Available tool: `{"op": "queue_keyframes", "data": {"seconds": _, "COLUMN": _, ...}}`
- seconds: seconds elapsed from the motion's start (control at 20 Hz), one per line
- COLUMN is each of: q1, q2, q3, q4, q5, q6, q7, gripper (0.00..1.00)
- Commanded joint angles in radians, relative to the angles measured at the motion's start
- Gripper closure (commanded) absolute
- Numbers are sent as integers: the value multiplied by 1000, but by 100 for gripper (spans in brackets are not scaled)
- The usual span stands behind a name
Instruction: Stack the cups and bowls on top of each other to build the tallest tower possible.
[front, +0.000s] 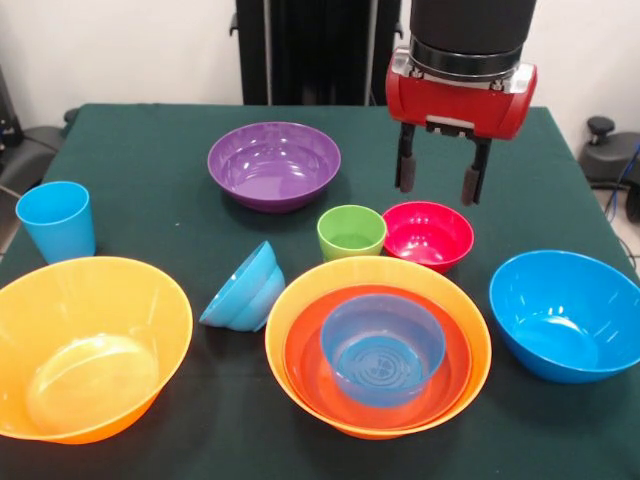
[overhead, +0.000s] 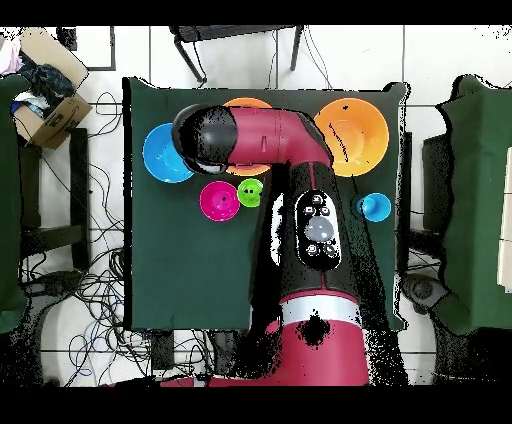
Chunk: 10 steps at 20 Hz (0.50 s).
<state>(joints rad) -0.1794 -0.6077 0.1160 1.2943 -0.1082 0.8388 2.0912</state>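
My gripper hangs open and holds nothing, high above the table, on the near side of the small pink-red bowl. The lime green cup stands upright beside that bowl. In the front middle, the tower is a big orange bowl with a red-orange bowl and a blue bowl nested inside. A second big orange bowl sits at the front left. The light blue cup stands upright at the left edge. In the overhead view my arm hides the gripper.
A purple bowl sits at the far middle. A small blue bowl lies tipped on its side left of the tower. A larger blue bowl rests near the right edge of the green-clothed table.
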Motion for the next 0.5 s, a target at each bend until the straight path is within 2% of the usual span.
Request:
{"op": "queue_keyframes", "data": {"seconds": 0.05, "q1": -12, "q2": 30, "q3": 22, "q4": 100, "q5": -39, "q6": -64, "q7": 17, "gripper": 0}}
{"op": "queue_keyframes", "data": {"seconds": 0.5, "q1": -46, "q2": 75, "q3": 38, "q4": 128, "q5": -47, "q6": -150, "q7": -3, "gripper": 0}}
